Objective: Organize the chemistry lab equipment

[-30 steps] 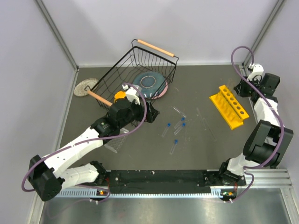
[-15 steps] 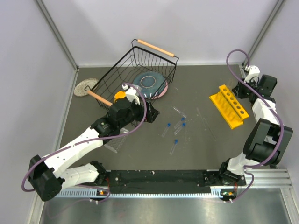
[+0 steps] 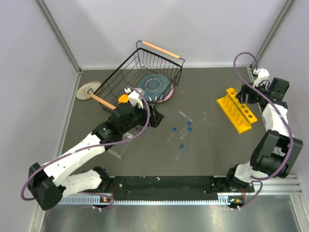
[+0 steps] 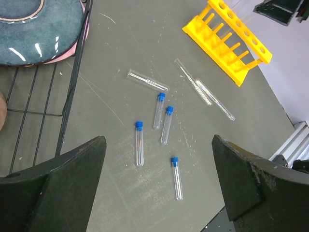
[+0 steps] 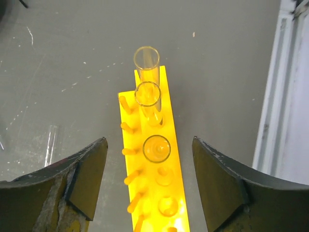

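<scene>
Plainly, the coming move turns on the loose blue-capped tubes (image 4: 139, 150), which lie flat on the table (image 3: 217, 159) directly ahead of the left pincer (image 4: 158, 159), at its 12 o'clock in the left wrist view. That pincer stands wide and holds nothing. Nearest it is a single capped tube (image 4: 176, 178). Just beyond lie three more, all with caps toward 12 and long axes running roughly 12 to 6, so the fingers, set at 9 and 3, straddle those axes. Farther on, an uncapped clear tube (image 4: 147, 80) lies about 10 to 4, and two long thin clear tubes (image 4: 215, 99) point about 11 to 5. Farthest, at 1 o'clock, is the yellow holed rack (image 4: 231, 48).

In the top view the loose tubes sit at the left pincer's 4 o'clock, well apart from the right arm, so the left arm is judged the nearer. The right pincer (image 5: 148, 159) hangs over the rack, fingers spread to either side and gripping nothing. Three clear tubes (image 5: 157, 148) stand upright in its holes.
</scene>
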Motion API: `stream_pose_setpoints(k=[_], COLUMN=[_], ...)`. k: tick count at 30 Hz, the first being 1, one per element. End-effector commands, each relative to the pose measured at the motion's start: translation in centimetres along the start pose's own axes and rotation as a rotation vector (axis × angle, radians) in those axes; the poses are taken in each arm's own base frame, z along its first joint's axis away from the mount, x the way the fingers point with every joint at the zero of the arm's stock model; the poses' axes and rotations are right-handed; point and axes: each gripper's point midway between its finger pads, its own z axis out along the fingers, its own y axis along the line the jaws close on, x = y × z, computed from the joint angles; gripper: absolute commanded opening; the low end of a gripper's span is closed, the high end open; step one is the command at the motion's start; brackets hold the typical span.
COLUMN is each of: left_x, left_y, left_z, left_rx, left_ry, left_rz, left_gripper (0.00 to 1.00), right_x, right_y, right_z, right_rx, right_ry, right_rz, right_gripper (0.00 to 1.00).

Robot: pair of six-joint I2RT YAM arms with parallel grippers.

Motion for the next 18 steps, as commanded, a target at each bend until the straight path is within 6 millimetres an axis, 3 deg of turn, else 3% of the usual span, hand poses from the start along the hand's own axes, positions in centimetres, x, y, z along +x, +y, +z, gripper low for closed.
stream_pose_setpoints(k=[1, 5, 7, 8, 10, 14, 16, 17, 18], left_x=[-2.0, -3.0, -3.3, -3.6, -3.9, -4.0, -3.8, -3.8, -3.5], left_y=[-1.1, -1.4, -1.5, -1.5, -1.2, -0.8, -0.9, -1.0, -0.8], left_z=[-1.0, -1.8, -2.0, -2.3, -2.4, -2.7, -3.0, -3.1, -3.2], left_rx=[0.036, 0.042, 0.044, 0.047, 0.026, 0.013, 0.024, 0.027, 0.026], left_ry=[-0.056, -0.088, -0.101, -0.112, -0.124, -0.131, -0.13, -0.129, -0.123], left_rz=[0.003, -0.004, -0.014, -0.019, -0.056, -0.093, -0.101, -0.103, -0.105], left_gripper=[0.97, 0.99, 0.99, 0.99, 0.99, 0.99, 0.99, 0.99, 0.99], right_x=[-7.1, -10.2, -11.9, -10.8, -11.5, -8.7, -6.1, -5.3, -4.0], right_y=[0.4, 1.6, 3.2, 4.3, 6.5, 13.8, 16.0, 18.6, 19.1], right_z=[-5.1, -8.4, -9.6, -9.6, -10.2, -9.1, -8.1, -7.6, -6.8], right_rx=[0.037, 0.041, -0.024, -0.08, -0.184, -0.416, -0.459, -0.515, -0.507], right_ry=[-0.145, -0.175, -0.191, -0.142, -0.146, -0.024, 0.069, 0.105, 0.16], right_rz=[-0.139, -0.248, -0.268, -0.225, -0.224, -0.219, -0.206, -0.221, -0.225], right_gripper=[0.75, 0.94, 0.94, 0.94, 0.94, 0.94, 0.94, 0.93, 0.93])
